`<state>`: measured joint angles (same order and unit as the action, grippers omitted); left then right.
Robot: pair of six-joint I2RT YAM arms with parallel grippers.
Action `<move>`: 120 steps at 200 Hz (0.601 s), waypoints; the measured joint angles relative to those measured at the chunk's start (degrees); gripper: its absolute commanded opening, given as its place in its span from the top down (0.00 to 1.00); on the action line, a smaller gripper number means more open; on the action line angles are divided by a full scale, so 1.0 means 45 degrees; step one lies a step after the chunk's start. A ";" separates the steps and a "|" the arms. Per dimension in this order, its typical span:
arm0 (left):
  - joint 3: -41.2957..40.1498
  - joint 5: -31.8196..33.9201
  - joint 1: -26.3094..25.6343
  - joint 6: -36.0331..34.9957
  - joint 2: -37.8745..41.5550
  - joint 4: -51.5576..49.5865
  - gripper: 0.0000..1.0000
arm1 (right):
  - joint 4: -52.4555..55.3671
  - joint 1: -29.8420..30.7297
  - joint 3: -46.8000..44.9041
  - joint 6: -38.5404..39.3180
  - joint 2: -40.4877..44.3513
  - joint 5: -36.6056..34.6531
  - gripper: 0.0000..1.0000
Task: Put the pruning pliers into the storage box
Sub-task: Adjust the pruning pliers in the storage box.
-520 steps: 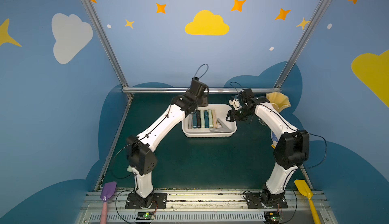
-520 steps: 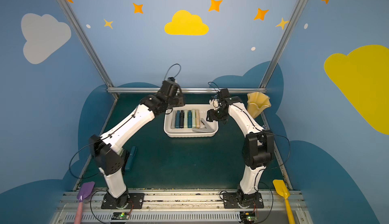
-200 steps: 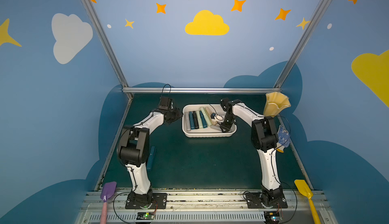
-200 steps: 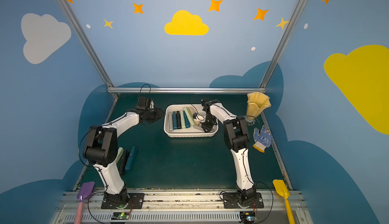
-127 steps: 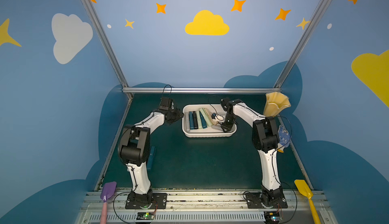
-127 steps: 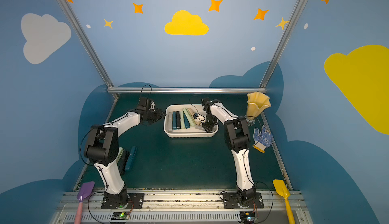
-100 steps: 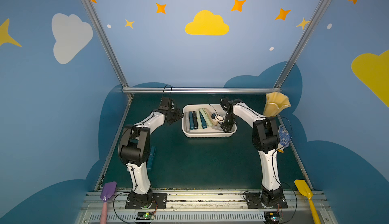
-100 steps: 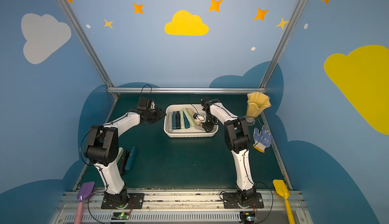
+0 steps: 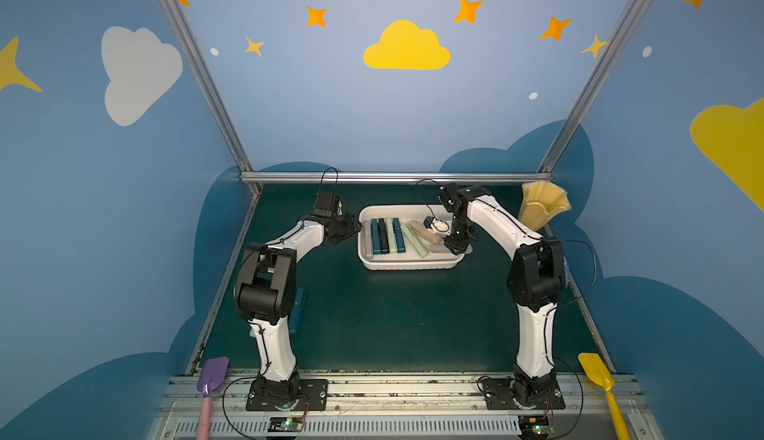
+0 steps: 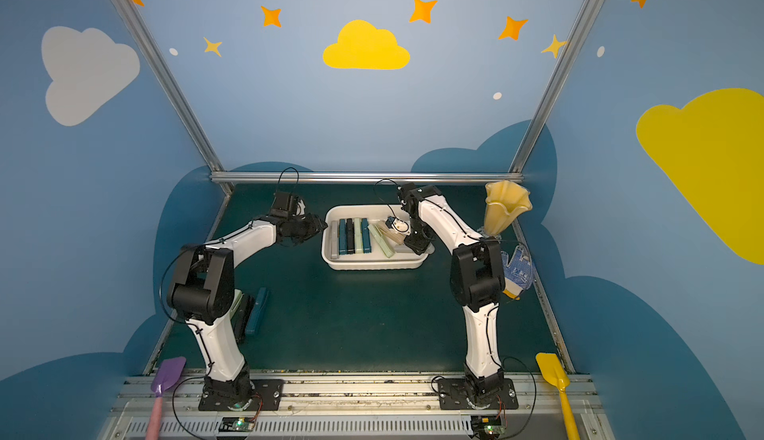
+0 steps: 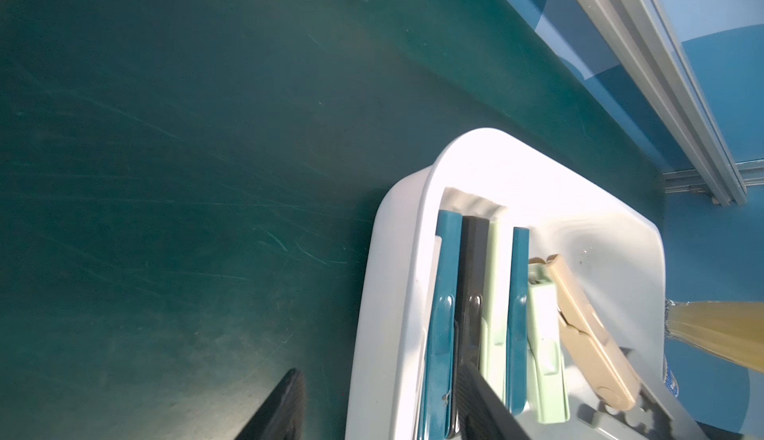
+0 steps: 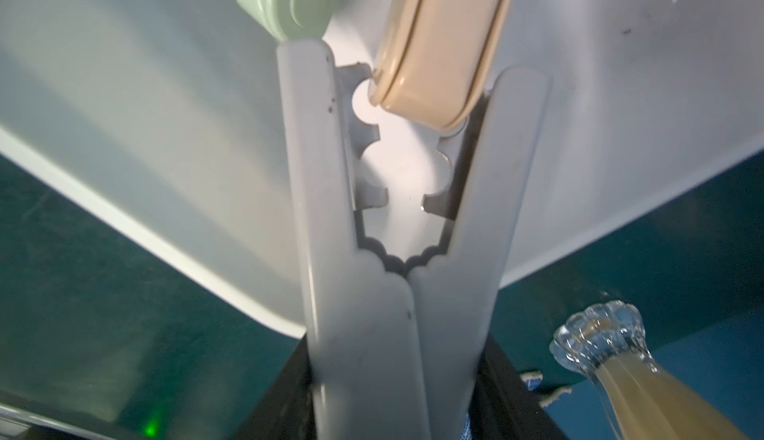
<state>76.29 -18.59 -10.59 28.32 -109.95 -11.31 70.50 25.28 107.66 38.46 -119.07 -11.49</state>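
1 grey pruning pliers (image 12: 364, 334) gripped in right jaws over storage box (image 9: 407, 266); left jaws open at its rim

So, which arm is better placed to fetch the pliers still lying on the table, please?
Probably left: the loose pliers lie nearest it, and the left gripper is open and empty; the right gripper grips grey pliers in the storage box.

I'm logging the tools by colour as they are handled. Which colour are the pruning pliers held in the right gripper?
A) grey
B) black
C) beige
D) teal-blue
A: in the right wrist view the grey pliers stick out of the right gripper, with their spread tips inside the storage box at the end of the beige pliers.
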 measured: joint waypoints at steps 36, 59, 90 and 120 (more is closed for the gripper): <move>0.0000 -0.0053 -0.0019 -0.0005 -0.0092 0.0000 0.42 | 0.0316 0.0005 -0.0248 -0.0287 0.0447 -0.0073 0.79; 0.0000 -0.0053 -0.0044 -0.0005 -0.0092 0.0000 0.42 | 0.0364 0.0019 -0.0520 -0.0505 0.0447 -0.0092 0.73; 0.0136 -0.0092 -0.0058 -0.0005 -0.0136 0.0000 0.42 | 0.0427 0.0034 -0.1010 -0.0879 0.0447 -0.0092 0.71; 0.0214 -0.0107 -0.0073 -0.0010 -0.0141 0.0083 0.42 | 0.0282 0.0092 -0.1355 -0.1297 0.0612 -0.0199 0.72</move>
<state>77.25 -19.07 -10.92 28.27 -110.59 -10.94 71.77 25.69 101.56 32.62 -116.31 -12.38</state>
